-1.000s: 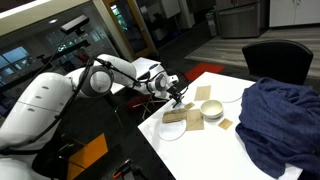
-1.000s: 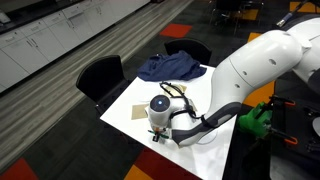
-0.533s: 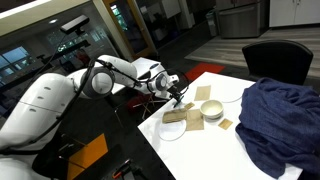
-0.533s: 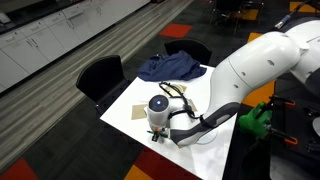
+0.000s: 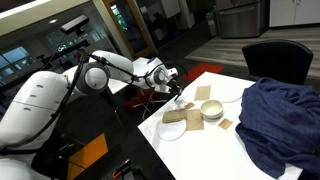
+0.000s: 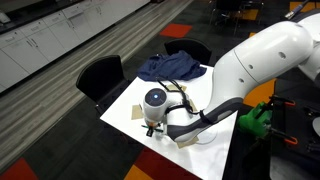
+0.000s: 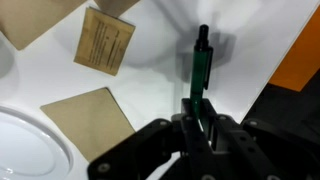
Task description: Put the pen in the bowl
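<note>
Spreading across the right of the scene, the white desk (image 5: pixel 188 152) carries everything, with a heap of dark blue cloth (image 5: pixel 280 115) on its right side and the arm (image 5: pixel 110 72) reaching in from the left. A flat white plate (image 5: pixel 170 130) lies near the desk's left edge, with what looks like a tan piece resting on it. Just right of it sits the small cream bowl (image 5: pixel 212 111), which seems empty, though it is too small here to be sure. The gripper (image 7: pixel 197 118) hovers above the left edge of the desk, left of the bowl and apart from it. Its jaws are clenched on the pen (image 7: pixel 202 65), whose dark shaft sticks out beyond them over bare desk, with a tan square (image 7: pixel 104 42) off to its left. By my reading the pick-up is done and the carry is in hand. The next move calls for travelling right until the pen is above the bowl, lowering it, and letting go so it lands inside rather than across the rim.
</note>
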Controlling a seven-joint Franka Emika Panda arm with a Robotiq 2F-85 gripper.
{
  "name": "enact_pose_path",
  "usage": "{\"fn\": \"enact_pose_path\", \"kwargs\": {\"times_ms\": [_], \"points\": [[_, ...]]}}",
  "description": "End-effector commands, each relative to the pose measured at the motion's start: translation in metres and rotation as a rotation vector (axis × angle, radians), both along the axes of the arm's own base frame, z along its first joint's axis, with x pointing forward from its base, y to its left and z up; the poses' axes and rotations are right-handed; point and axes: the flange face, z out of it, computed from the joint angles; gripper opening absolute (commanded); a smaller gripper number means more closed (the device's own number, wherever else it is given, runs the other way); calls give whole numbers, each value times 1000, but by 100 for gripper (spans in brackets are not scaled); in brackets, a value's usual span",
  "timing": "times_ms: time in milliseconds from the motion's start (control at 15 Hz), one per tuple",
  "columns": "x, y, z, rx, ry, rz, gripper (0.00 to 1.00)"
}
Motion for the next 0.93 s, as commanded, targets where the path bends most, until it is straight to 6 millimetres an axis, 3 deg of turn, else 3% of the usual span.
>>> {"fn": "enact_pose_path", "kwargs": {"times_ms": [0, 600, 867], "points": [[-3, -7, 37, -32, -50, -65, 3], [7, -66, 92, -51, -185, -354, 3], [9, -96, 101, -58, -236, -458, 3]]}}
